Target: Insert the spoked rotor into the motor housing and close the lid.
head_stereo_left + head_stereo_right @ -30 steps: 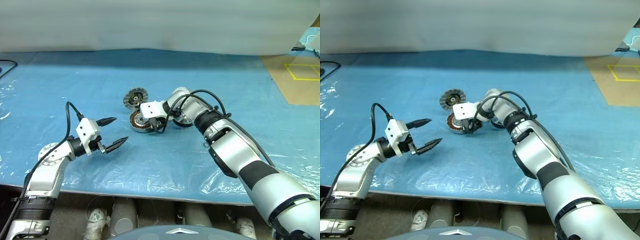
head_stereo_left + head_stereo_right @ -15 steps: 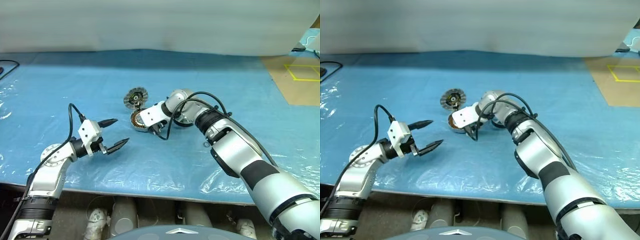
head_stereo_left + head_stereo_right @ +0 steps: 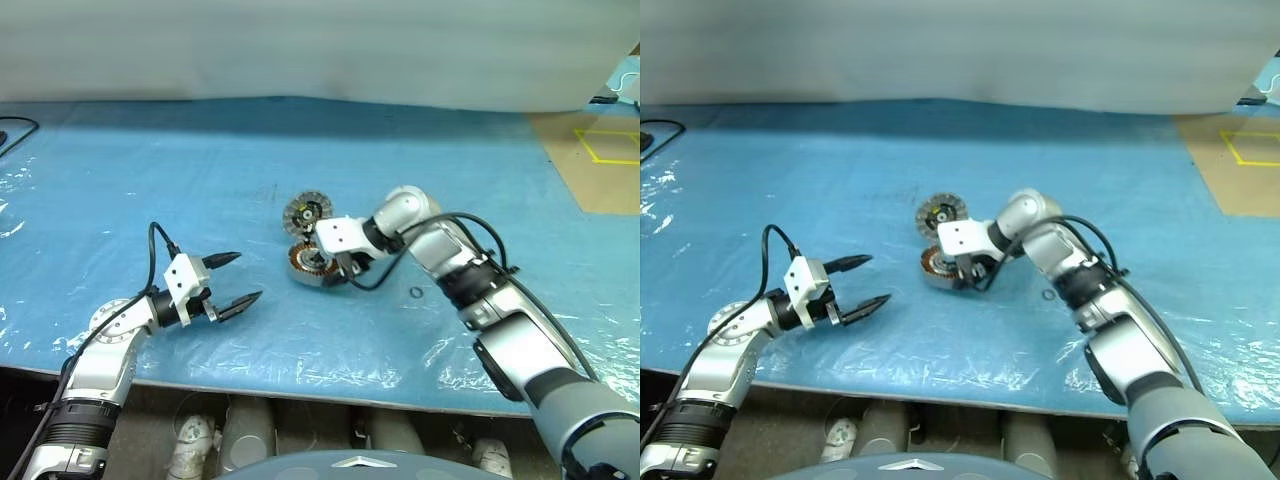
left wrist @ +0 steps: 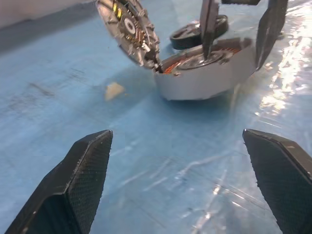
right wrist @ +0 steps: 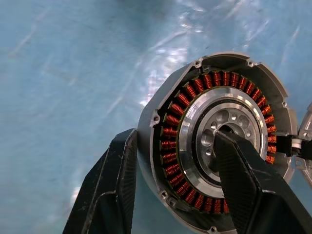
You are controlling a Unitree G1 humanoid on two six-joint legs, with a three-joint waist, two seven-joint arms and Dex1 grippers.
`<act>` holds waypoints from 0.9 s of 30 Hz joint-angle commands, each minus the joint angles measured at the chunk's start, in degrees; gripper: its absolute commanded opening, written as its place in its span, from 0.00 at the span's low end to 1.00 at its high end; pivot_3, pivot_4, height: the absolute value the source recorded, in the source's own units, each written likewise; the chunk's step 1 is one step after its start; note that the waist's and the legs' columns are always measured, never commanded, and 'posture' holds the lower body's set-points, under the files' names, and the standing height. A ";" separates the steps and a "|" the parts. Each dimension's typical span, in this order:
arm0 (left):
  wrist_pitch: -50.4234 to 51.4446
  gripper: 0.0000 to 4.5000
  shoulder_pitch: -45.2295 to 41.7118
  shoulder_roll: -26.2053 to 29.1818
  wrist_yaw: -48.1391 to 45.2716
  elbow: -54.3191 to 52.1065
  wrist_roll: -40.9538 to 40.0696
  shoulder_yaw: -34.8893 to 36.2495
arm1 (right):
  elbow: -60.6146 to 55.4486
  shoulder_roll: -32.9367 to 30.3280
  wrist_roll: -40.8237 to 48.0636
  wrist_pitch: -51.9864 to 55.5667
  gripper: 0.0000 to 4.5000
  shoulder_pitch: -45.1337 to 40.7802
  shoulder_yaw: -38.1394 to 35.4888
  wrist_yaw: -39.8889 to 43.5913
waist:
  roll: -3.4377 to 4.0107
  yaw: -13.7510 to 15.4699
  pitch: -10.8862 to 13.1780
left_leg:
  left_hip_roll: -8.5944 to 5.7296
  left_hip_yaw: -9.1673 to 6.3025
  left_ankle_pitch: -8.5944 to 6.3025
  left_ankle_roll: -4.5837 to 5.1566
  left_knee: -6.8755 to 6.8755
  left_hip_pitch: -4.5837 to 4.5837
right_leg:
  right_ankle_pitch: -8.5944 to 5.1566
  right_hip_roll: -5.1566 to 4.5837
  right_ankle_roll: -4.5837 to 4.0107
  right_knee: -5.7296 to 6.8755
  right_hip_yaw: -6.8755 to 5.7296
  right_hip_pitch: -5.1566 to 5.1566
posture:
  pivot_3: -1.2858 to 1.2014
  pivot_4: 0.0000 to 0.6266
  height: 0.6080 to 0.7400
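From my remote station: right gripper (image 5: pixel 170 187) grips motor housing (image 5: pixel 219 141) wall on the bench (image 3: pixel 120 190), lid (image 3: pixel 303 212) leaning against it, spoked rotor (image 4: pixel 199 32) just behind, left gripper (image 3: pixel 232 279) wide & empty; risk: shifting housing topples lid.
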 commanded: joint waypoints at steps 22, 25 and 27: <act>4.40 1.00 -6.14 1.84 -5.93 -0.18 -1.44 -1.15 | -17.01 -3.76 -0.57 22.87 0.53 8.78 9.00 -7.78 | -0.41 -0.37 -0.31 | -0.04 -0.05 -0.29 -0.46 -0.63 1.87 | -0.30 0.00 0.47 -0.05 0.14 0.91 | 0.52 0.24 1.00; 4.50 1.00 -6.14 1.69 -5.63 -0.31 -1.43 -1.11 | -17.55 -3.57 0.49 23.76 0.73 8.55 8.58 -8.31 | -0.40 -0.29 -0.28 | -0.09 -0.16 -0.30 -0.49 -0.67 1.92 | -0.31 0.00 0.48 -0.10 0.13 0.87 | 0.52 0.24 1.00; 4.51 1.00 -6.06 1.65 -5.47 -0.41 -1.46 -1.09 | -16.98 -3.72 0.62 25.45 0.87 7.58 8.66 -8.38 | -0.42 -0.31 -0.28 | -0.27 -0.18 -0.30 -0.49 -0.70 1.91 | -0.31 -0.04 0.48 -0.10 0.19 0.85 | 0.52 0.24 1.00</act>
